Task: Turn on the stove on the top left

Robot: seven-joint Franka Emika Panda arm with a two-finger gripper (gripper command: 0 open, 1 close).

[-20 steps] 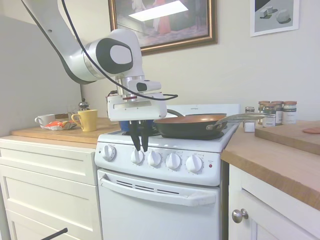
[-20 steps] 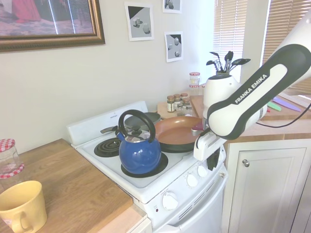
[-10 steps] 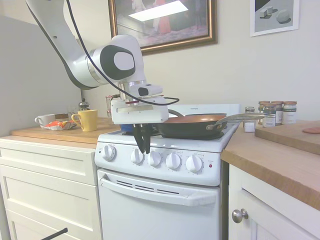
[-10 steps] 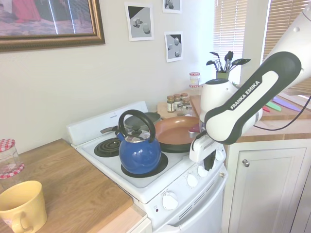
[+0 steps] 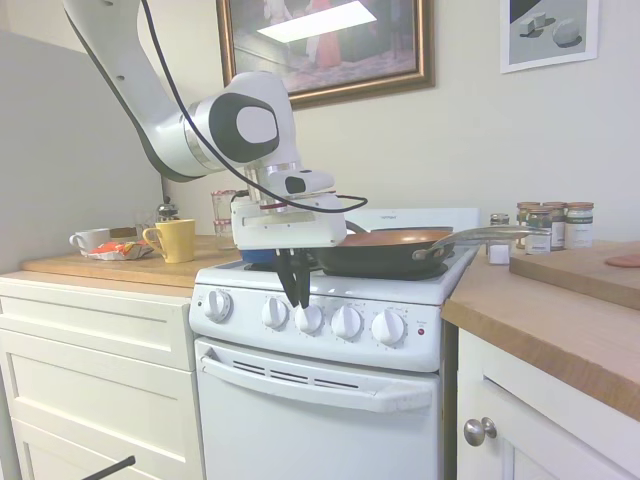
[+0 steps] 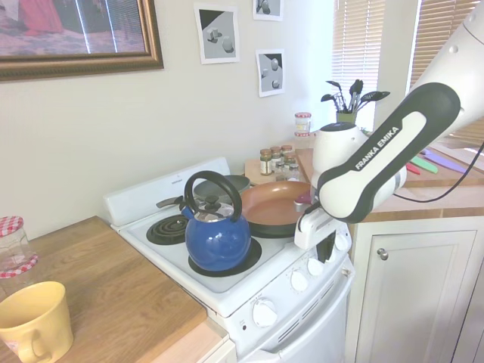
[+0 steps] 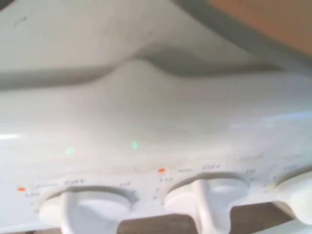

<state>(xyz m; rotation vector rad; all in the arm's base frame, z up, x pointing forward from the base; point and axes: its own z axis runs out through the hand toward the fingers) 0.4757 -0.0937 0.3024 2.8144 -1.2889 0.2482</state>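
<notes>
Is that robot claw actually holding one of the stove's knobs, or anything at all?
Nothing is held. The gripper hangs in front of the stove, its jaws nearly together, pointing down between the second knob and third knob, gripping neither.

1. A home kitchen is showing here; a white stove with coil burners and a row of round knobs is standing between wooden countertops and white cabinets.
2. A blue kettle and a copper-coloured frying pan are sitting on the burners; spice jars are lining the wall to the right.
3. A yellow mug is resting on the left counter; a framed painting and small prints are hanging above; blinds are covering a window.
</notes>
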